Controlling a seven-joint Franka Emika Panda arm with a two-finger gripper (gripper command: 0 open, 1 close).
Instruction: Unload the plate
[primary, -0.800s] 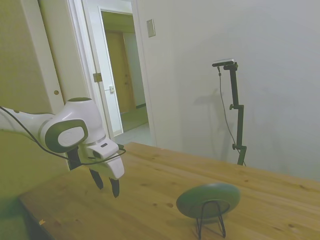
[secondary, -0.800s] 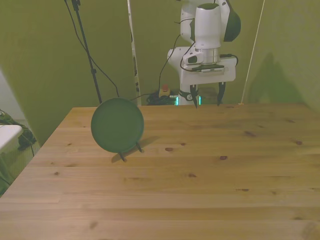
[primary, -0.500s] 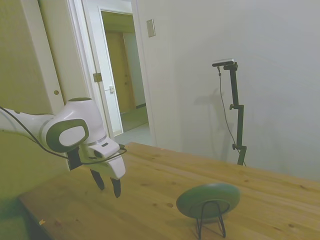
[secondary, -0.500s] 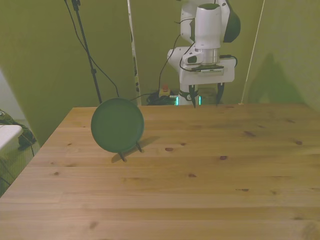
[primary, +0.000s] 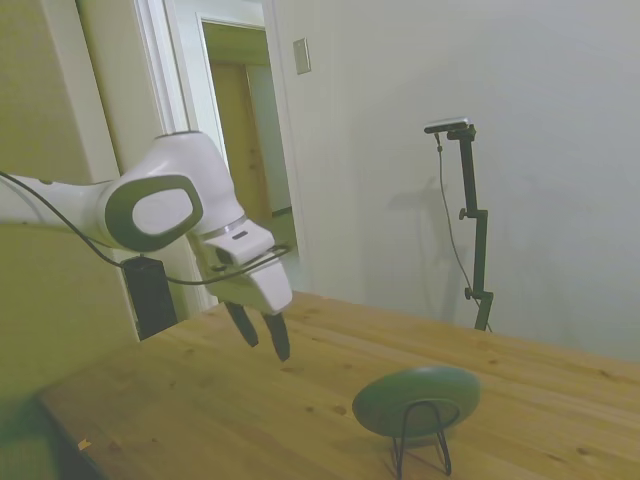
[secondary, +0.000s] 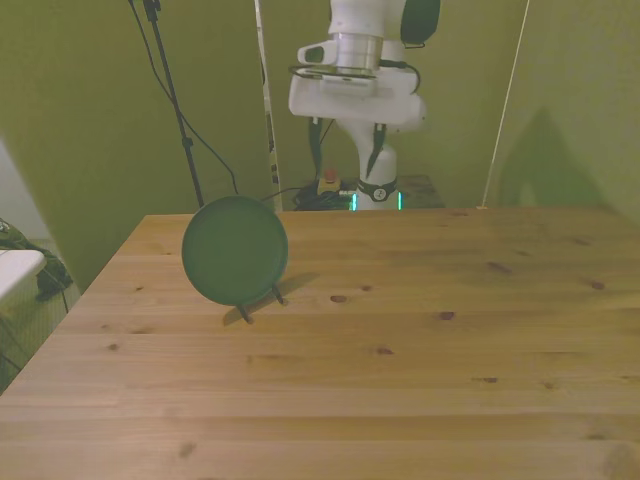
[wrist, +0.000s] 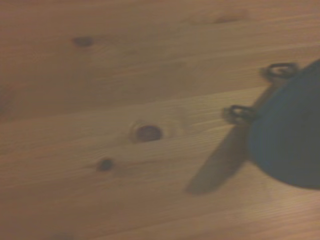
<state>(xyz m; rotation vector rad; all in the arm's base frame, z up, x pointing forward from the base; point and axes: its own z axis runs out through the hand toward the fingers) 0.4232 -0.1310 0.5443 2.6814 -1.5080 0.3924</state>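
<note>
The grey-green plate (secondary: 235, 250) stands on edge in a thin black wire stand (primary: 420, 440) on the wooden table (secondary: 400, 380), toward the front view's left. In the side view the plate (primary: 416, 398) leans in the stand near the table's near edge. My gripper (secondary: 345, 155) hangs open and empty in the air, well above the table and off to the front view's right of the plate. In the side view the gripper (primary: 262, 335) is left of the plate and higher. The wrist view catches the plate's edge (wrist: 292, 140) and the stand's feet (wrist: 239, 114).
A doorway (primary: 245, 160) opens in the wall behind the arm in the side view. Cables (secondary: 190, 130) hang behind the table's far edge in the front view. Bare wood spreads across the table's middle and the front view's right.
The arm has risen and swung toward the plate: the gripper moved up and to the front view's left. The plate and stand have not moved.
</note>
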